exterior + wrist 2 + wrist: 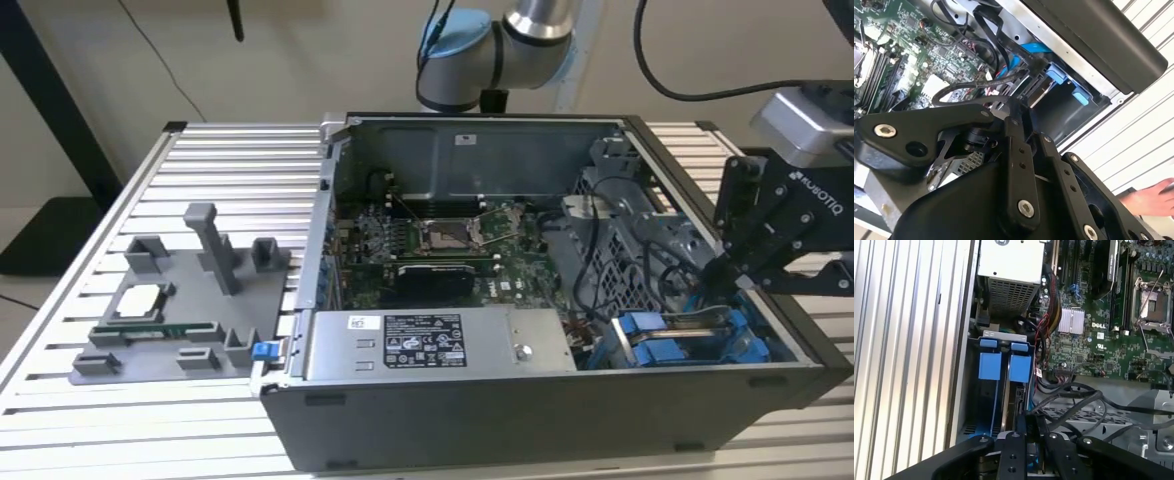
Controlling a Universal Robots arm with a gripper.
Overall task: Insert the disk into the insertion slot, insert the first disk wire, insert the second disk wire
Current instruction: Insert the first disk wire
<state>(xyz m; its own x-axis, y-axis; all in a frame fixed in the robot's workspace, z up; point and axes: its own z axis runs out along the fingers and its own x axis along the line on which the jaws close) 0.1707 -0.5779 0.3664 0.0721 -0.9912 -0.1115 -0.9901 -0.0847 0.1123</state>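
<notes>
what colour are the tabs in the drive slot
Bright blue. The tabs in the slot show best in the first wrist view.

Lab: aluminium workbench [134,420], robot arm [467,60]

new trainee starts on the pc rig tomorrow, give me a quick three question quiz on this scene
1. True or false: the claw hangs over the grey box with the black label.
2. Which colour are the plastic tabs at the insertion slot? A red, B blue, C yellow.
3. Fill in: in the exterior view, the grey box with the black label lies on the exterior view's ____ of the insertion slot.

Key: 1 false, the claw is at the insertion slot; 2 B; 3 left.
</notes>
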